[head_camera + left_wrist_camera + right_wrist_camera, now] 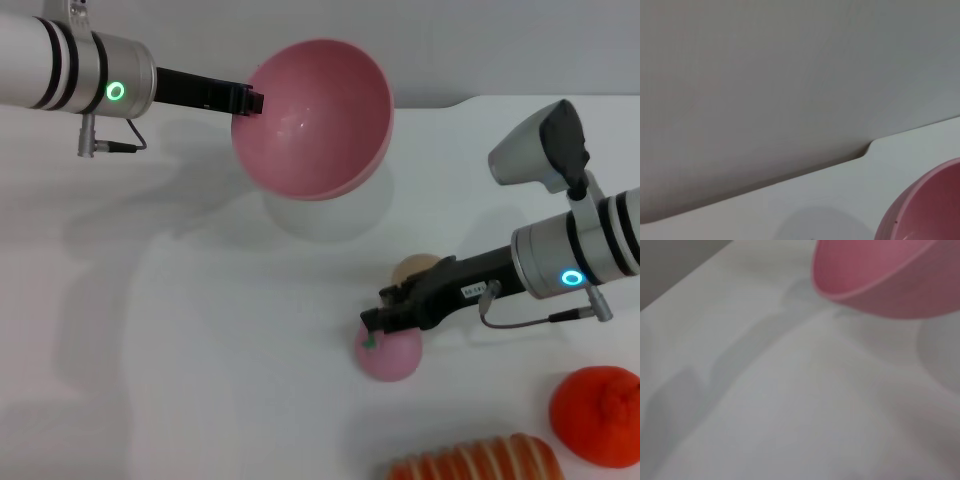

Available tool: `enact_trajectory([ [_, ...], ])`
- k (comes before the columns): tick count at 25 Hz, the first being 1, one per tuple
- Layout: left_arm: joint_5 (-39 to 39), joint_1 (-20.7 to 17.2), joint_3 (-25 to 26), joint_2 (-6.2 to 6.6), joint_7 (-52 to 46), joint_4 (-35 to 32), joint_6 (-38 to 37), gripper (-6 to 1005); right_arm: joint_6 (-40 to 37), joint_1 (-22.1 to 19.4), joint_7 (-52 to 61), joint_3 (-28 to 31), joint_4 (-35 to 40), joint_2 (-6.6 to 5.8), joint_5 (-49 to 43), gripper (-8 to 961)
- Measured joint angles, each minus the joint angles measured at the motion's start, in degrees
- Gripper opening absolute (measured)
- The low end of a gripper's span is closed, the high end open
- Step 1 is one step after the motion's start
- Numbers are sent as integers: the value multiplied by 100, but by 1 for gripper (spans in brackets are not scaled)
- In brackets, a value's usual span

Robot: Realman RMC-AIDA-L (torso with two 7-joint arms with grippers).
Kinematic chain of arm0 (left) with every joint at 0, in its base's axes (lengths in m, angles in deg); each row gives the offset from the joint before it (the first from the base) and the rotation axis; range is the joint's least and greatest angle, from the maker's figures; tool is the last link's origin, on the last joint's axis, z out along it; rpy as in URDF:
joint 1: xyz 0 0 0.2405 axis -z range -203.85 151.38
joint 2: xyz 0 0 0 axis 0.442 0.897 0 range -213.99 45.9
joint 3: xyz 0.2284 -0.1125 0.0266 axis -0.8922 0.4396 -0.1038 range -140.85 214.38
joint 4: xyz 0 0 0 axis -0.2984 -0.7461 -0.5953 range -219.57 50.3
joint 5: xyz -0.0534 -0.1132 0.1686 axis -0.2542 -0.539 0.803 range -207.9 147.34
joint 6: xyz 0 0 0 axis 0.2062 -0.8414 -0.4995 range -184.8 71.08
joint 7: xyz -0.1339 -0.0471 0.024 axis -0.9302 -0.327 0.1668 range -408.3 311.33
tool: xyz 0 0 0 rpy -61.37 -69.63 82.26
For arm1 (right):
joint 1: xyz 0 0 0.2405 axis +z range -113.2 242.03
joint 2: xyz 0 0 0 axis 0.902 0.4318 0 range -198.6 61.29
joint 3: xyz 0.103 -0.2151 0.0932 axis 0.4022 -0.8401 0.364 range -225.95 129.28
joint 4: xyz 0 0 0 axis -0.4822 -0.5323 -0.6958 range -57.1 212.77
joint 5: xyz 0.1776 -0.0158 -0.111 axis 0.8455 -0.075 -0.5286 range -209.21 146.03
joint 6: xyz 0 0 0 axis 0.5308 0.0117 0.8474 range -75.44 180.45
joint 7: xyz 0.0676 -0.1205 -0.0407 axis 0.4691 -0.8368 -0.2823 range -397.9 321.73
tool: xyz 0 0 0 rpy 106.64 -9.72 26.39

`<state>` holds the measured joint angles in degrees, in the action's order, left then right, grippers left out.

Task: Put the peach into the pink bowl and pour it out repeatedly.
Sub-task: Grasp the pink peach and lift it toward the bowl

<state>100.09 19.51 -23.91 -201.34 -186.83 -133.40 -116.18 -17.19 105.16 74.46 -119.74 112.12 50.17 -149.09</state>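
The pink bowl (310,115) hangs tilted above the white table, its opening facing the camera, and nothing shows inside it. My left gripper (255,102) is shut on its rim at the left side. Part of the bowl (927,210) shows in the left wrist view, and the right wrist view has the bowl (890,275) farther off. The peach (390,352), pink with a small green mark, lies on the table in front of the bowl. My right gripper (378,318) sits low at the peach's upper left edge, reaching in from the right.
A beige round lump (415,268) lies just behind the right gripper. At the front right lie an orange tangerine (598,415) and a striped orange-and-cream loaf shape (475,462). The table's back edge (790,175) runs behind the bowl.
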Motion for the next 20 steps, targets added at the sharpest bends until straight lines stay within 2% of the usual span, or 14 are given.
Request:
enact_trajectory([
  [7, -4, 3, -23, -3, 0, -7, 37, 45, -32, -15, 328, -430, -16, -1, -2, 499],
  [14, -4, -33, -23, -8, 7, 12, 52, 45, -32, -54, 439, -522, 78, -10, -62, 500],
  [19, -4, -46, -22, -16, 8, 12, 53, 45, -38, -75, 441, -526, 105, -11, -80, 419],
  [20, -7, -54, -22, -24, 16, 24, 58, 45, -55, -82, 441, -528, 107, -15, -90, 352],
])
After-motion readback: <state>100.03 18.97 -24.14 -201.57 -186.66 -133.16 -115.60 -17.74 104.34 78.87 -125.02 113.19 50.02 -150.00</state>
